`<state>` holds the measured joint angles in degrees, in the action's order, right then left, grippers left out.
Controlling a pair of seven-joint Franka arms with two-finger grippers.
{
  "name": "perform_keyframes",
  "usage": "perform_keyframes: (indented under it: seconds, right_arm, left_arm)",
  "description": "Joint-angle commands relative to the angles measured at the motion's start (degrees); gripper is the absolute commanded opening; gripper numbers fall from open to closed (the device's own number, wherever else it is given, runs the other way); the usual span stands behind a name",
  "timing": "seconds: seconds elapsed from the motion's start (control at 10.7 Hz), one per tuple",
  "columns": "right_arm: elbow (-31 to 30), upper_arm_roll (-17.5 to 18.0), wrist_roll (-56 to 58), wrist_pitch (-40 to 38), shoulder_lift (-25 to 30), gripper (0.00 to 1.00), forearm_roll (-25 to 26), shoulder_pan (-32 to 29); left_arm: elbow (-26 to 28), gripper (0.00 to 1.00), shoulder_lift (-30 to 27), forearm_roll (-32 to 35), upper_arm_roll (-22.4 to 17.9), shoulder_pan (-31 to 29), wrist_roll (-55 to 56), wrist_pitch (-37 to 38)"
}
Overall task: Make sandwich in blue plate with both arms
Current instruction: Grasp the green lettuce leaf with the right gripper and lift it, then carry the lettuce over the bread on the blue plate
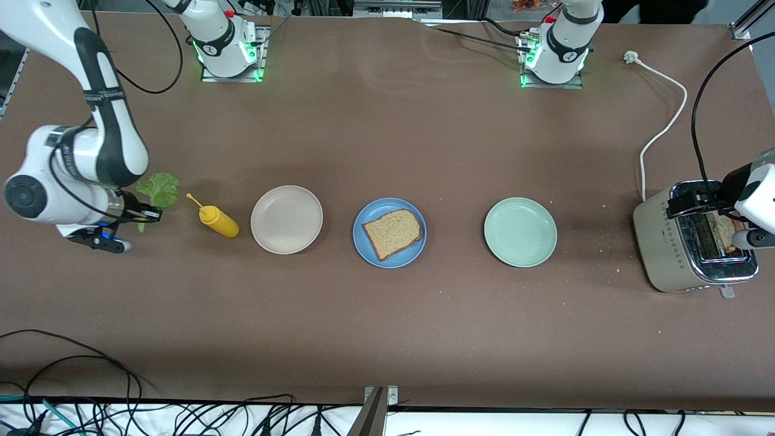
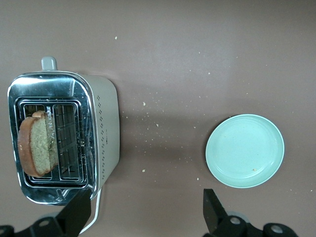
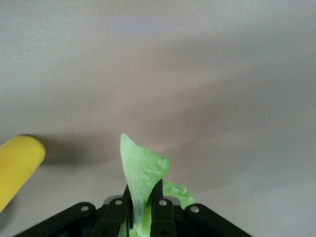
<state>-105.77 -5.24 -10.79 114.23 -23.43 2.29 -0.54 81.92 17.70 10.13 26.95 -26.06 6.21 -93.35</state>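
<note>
The blue plate (image 1: 363,245) sits mid-table with one brown bread slice (image 1: 392,233) lying flat on it. At the right arm's end of the table, beside the yellow bottle, my right gripper (image 1: 145,213) (image 3: 143,200) is shut on the green lettuce leaf (image 1: 159,189) (image 3: 143,170), which sticks out past its fingers. Another bread slice (image 2: 37,143) (image 1: 723,227) stands in a slot of the toaster (image 2: 106,133) (image 1: 666,242) at the left arm's end. Up over the toaster hangs my left gripper (image 1: 729,221) (image 2: 143,212), open and holding nothing.
A yellow squeeze bottle (image 1: 219,221) (image 3: 17,168) lies between the lettuce and a beige plate (image 1: 286,219). A pale green plate (image 1: 520,232) (image 2: 245,150) sits between the blue plate and the toaster. The toaster's white cord (image 1: 666,121) runs toward the arms' bases. Crumbs dot the table near the toaster.
</note>
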Motion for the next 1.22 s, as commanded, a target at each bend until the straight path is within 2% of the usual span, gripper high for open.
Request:
perform_keyframes:
  seconds: [0.0,0.09,0.28,0.56,0.75,0.84,1.12]
  right_arm:
    - [11.95,0.49,0.33,-16.88,-0.04,0.16,0.43,0.19]
    - [16.34,0.49,-0.45,-22.59,-0.04,0.16,0.52,1.15]
    - [20.77,0.58,-4.74,-28.17,-0.04,0.16,0.7,4.74]
    - [21.57,0.85,-22.28,-28.63,-0.13,0.15,0.0,13.42]
    - [21.57,0.85,-36.68,-25.05,-1.78,0.16,-5.43,19.67]
    - [21.57,0.93,-43.02,-20.41,-2.93,0.15,-7.02,21.79]
    - [25.07,0.93,-59.38,-9.85,-8.63,0.15,-8.35,30.23]
  left_arm:
    - [0.35,1.0,-0.73,0.77,-0.05,0.14,-1.2,0.54]
    - [0.35,1.0,-0.73,0.86,-0.14,0.14,-1.2,0.53]
    - [0.43,1.0,-0.73,0.86,-0.14,-0.04,-1.2,0.53]
    - [0.52,1.0,-0.73,0.86,-0.14,-0.04,-1.29,0.53]
    - [0.52,1.0,-0.73,0.86,-0.14,-0.3,-1.29,0.53]
    - [0.52,1.0,-0.73,0.86,-0.14,-0.3,-1.29,0.53]
    - [0.52,1.0,-0.91,0.94,-0.14,-0.39,-1.38,0.53]
